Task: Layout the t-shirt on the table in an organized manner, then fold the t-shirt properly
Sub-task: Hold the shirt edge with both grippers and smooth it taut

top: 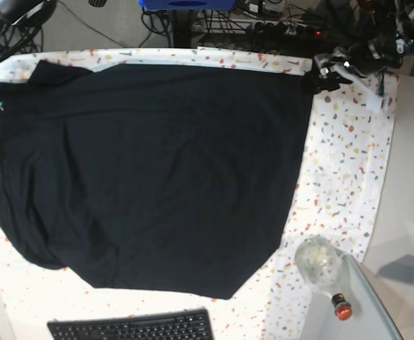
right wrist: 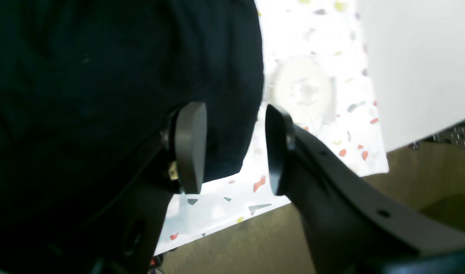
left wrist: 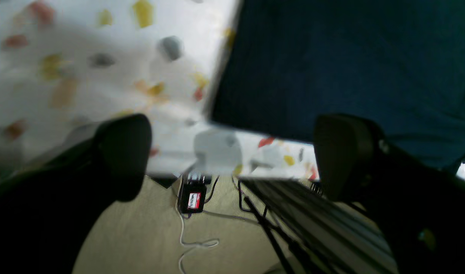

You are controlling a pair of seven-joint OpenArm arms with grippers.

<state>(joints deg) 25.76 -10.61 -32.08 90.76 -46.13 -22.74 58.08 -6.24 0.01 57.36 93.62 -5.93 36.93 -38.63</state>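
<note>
Left wrist view: the left gripper (left wrist: pixel 232 156) gapes wide and empty, the black soft-fabric t-shirt (left wrist: pixel 350 72) just beyond its fingers.

Right wrist view: the right gripper (right wrist: pixel 236 148), part-open, seemingly straddles the shirt's edge.

Base view: the shirt is spread across the speckled white-clothed table (top: pixel 349 163).

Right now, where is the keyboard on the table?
In the base view, the keyboard lies at the bottom edge, left of centre, on the table, just below the t-shirt hem.

The t-shirt (top: pixel 157 177) is soft, matt black cloth with faint creases toward 9 o'clock. Under it, the table (top: pixel 349 163) wears smooth white cloth flecked red, yellow and grey. The right gripper (right wrist: pixel 234 148) has matt black plastic fingers (right wrist: pixel 190 146).
</note>
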